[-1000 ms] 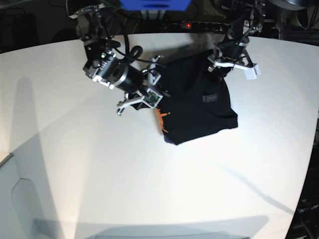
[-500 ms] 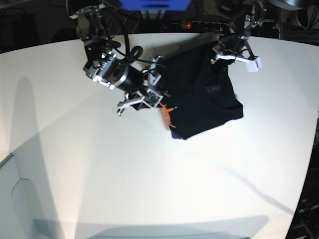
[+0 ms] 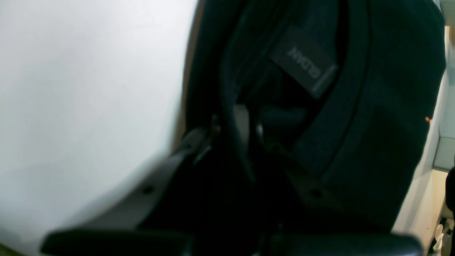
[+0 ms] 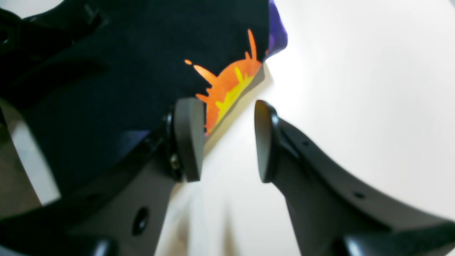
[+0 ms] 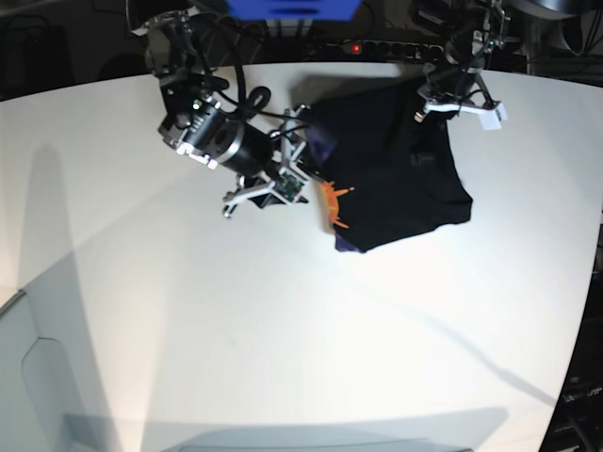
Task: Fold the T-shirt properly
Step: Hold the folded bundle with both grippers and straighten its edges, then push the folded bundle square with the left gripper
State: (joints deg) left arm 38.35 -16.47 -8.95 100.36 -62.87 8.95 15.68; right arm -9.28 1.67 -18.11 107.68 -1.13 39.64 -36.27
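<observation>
The black T-shirt [image 5: 396, 174] lies bunched on the white table [image 5: 188, 330] at the back right, its orange-and-purple print [image 5: 336, 207] showing at the lower left edge. My left gripper [image 5: 450, 97] is shut on the shirt's upper right edge. The left wrist view shows black cloth [image 3: 373, 117] pinched between that gripper's [image 3: 245, 124] fingers, with a grey neck label [image 3: 305, 60] just beyond. My right gripper [image 4: 227, 140] stands open just beside the printed edge [image 4: 227, 85], one finger [image 4: 188, 138] over the cloth [image 4: 117, 78], nothing between the jaws. In the base view it [image 5: 287, 184] sits left of the shirt.
A power strip with a red light [image 5: 353, 45] and a blue box [image 5: 292, 8] sit behind the table's far edge. The table's back edge runs close to the shirt. Cables loop around the right arm [image 5: 212, 132].
The left gripper has closed and moved right and toward the back, dragging the T-shirt rightward across the table. The right arm has stayed where it was.
</observation>
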